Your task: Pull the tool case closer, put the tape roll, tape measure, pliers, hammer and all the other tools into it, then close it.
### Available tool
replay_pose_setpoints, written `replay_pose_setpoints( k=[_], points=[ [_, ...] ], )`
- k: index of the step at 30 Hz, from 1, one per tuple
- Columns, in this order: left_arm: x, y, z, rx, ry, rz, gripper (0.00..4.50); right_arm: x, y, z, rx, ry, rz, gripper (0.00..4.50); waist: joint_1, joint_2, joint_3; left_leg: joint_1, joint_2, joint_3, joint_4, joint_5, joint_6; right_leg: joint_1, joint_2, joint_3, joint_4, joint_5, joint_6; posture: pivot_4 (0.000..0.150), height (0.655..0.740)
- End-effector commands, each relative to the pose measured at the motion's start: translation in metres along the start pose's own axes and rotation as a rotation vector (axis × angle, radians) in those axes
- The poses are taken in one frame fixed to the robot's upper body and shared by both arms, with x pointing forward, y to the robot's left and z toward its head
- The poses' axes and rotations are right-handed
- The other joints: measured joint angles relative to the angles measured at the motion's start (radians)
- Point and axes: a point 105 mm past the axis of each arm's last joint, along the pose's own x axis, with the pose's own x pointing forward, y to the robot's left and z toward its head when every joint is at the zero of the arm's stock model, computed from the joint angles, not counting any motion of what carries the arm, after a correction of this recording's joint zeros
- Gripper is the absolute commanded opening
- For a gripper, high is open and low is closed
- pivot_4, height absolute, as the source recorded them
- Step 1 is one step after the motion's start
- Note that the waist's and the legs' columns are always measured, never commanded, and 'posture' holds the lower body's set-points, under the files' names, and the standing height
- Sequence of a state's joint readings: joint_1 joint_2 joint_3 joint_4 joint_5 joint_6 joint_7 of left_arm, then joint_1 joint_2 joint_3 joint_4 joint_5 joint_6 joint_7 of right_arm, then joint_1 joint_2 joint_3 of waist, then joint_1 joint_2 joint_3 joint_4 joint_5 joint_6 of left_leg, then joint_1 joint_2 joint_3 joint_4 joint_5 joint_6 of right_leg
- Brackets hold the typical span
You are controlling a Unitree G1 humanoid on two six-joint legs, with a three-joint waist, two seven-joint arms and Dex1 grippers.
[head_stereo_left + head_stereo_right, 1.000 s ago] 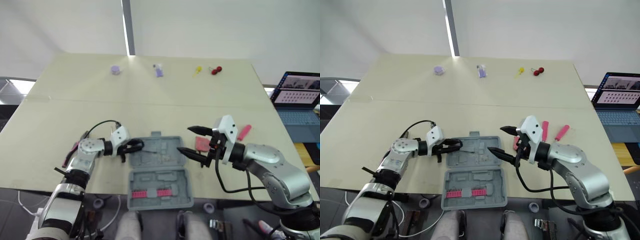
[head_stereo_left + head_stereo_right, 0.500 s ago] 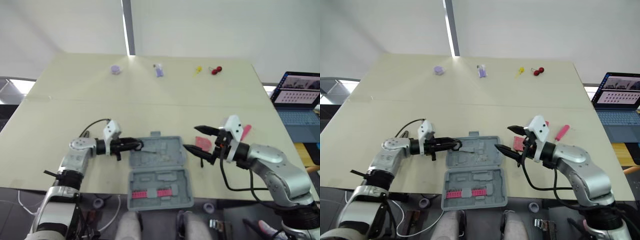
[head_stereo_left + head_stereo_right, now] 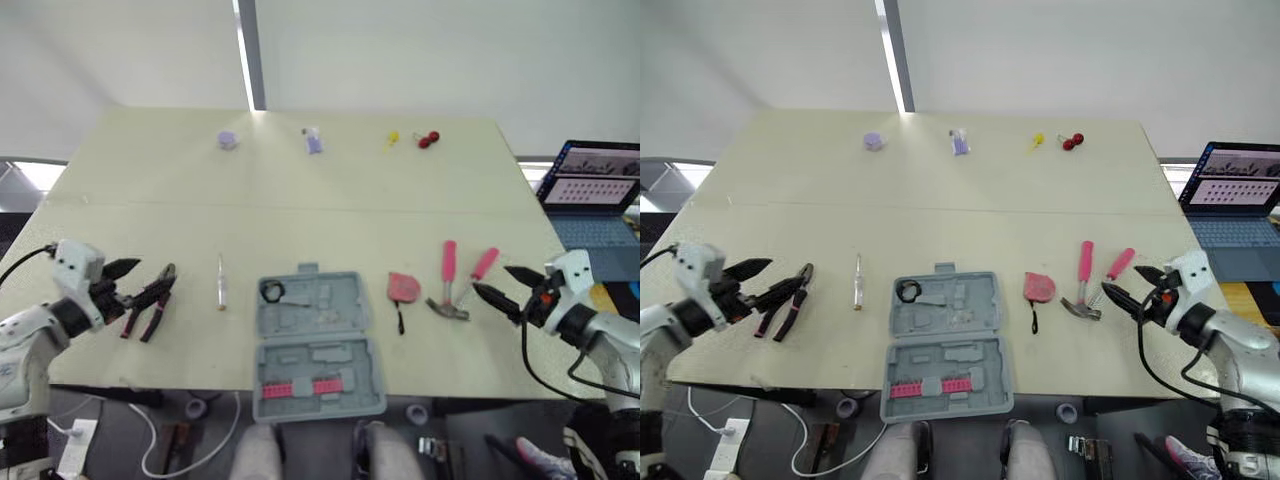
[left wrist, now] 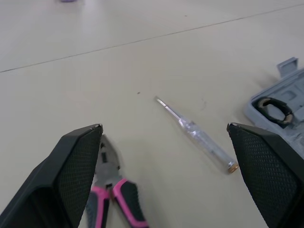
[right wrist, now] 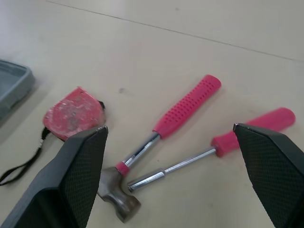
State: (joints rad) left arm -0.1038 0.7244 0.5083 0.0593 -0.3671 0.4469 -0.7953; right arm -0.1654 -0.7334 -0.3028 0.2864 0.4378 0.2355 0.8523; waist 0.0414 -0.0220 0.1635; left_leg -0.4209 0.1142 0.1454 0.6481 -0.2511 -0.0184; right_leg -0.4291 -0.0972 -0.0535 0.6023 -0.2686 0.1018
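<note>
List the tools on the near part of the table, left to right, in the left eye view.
pliers → tester screwdriver → tool case → tape measure → hammer → pink-handled screwdriver

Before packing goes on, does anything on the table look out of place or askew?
The open case appears to stick out past the front edge of the table, so it might tip if pressed there. Nothing else stands out.

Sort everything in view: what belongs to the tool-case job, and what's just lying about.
Job: open grey plastic tool case; black tape roll, already inside it; pink tape measure; pink-handled hammer; pink-handled screwdriver; clear-handled screwdriver; pink-and-black pliers.

Lying about: round purple object; second purple object; small yellow object; red cherry-like pair; open laptop off the table.
</note>
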Motion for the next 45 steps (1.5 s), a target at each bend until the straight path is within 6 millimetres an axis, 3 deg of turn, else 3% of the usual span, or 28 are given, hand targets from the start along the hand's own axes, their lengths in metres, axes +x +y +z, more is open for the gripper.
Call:
replay_pose_setpoints(
  k=[1,9,10,16,24,27,31,36,39,45],
  points=[
    [-0.042,0.031,-0.003,-0.013,-0.05,0.267,4.48,-0.008,-0.029,-0.001,-0.017,-0.06,-0.119,4.5,-0.014,0.001,0.0,0.001,0.0,0.001,0.0,-0.001,-0.002,0.0,0.0,0.001,-0.001,0.0,0.0,0.15,0.74],
    [-0.113,0.085,-0.051,-0.095,-0.02,0.754,4.48,-0.008,-0.052,-0.018,-0.008,-0.098,-0.274,4.5,-0.016,0.001,0.0,0.001,0.0,0.001,-0.001,-0.003,-0.005,0.0,-0.001,0.001,-0.001,-0.001,-0.001,0.15,0.74],
    [-0.116,0.088,-0.054,-0.096,-0.018,0.779,4.48,-0.009,-0.055,-0.019,-0.014,-0.101,-0.294,4.5,-0.014,0.001,0.0,0.001,0.0,0.001,-0.001,-0.003,-0.005,0.0,-0.001,0.001,-0.002,-0.005,-0.009,0.15,0.74],
    [-0.117,0.095,-0.063,-0.133,-0.025,0.834,4.48,-0.012,-0.061,-0.024,-0.015,-0.12,-0.355,4.5,-0.013,0.001,0.0,0.001,-0.002,0.002,-0.001,-0.003,-0.006,0.001,-0.004,0.001,-0.003,-0.006,-0.011,0.15,0.74],
    [-0.089,0.085,-0.056,-0.108,-0.028,0.701,4.48,-0.013,-0.054,-0.018,-0.018,-0.157,-0.328,4.5,-0.015,0.001,0.0,0.001,-0.002,0.002,-0.002,-0.003,-0.006,0.001,-0.003,0.001,-0.003,-0.001,-0.002,0.15,0.74],
    [-0.061,0.058,-0.042,-0.07,-0.046,0.502,4.48,-0.006,-0.033,-0.006,0.011,-0.199,-0.226,4.5,-0.015,0.001,0.0,0.001,-0.002,0.002,-0.002,-0.003,-0.006,0.001,-0.003,0.001,-0.003,0.001,0.002,0.15,0.74],
    [-0.03,0.021,-0.019,-0.034,-0.09,0.263,4.48,0.008,0.011,0.011,0.045,-0.215,-0.086,4.5,-0.015,0.001,0.0,0.001,-0.001,0.002,-0.002,-0.003,-0.006,0.001,-0.003,0.001,-0.003,0.001,0.002,0.15,0.74],
    [0.021,-0.074,0.007,0.103,-0.096,-0.235,4.48,0.029,0.083,0.016,0.077,-0.175,0.079,4.5,-0.012,0.001,-0.001,0.0,-0.001,0.001,-0.003,-0.003,-0.006,0.001,-0.003,0.001,-0.003,0.001,0.002,0.15,0.74],
    [0.037,-0.113,0.013,0.176,-0.095,-0.422,4.48,0.037,0.106,0.016,0.083,-0.144,0.089,4.5,-0.013,0.002,-0.001,0.0,-0.002,0.002,-0.002,-0.003,-0.006,0.001,-0.003,0.002,-0.003,0.001,0.002,0.15,0.74],
    [0.058,-0.17,0.023,0.259,-0.14,-0.685,4.48,0.042,0.145,0.006,0.074,-0.066,0.102,4.5,-0.009,0.002,-0.002,0.0,-0.002,0.001,-0.002,-0.002,-0.004,0.001,-0.003,0.001,-0.003,0.001,0.002,0.15,0.74]
  ],
)
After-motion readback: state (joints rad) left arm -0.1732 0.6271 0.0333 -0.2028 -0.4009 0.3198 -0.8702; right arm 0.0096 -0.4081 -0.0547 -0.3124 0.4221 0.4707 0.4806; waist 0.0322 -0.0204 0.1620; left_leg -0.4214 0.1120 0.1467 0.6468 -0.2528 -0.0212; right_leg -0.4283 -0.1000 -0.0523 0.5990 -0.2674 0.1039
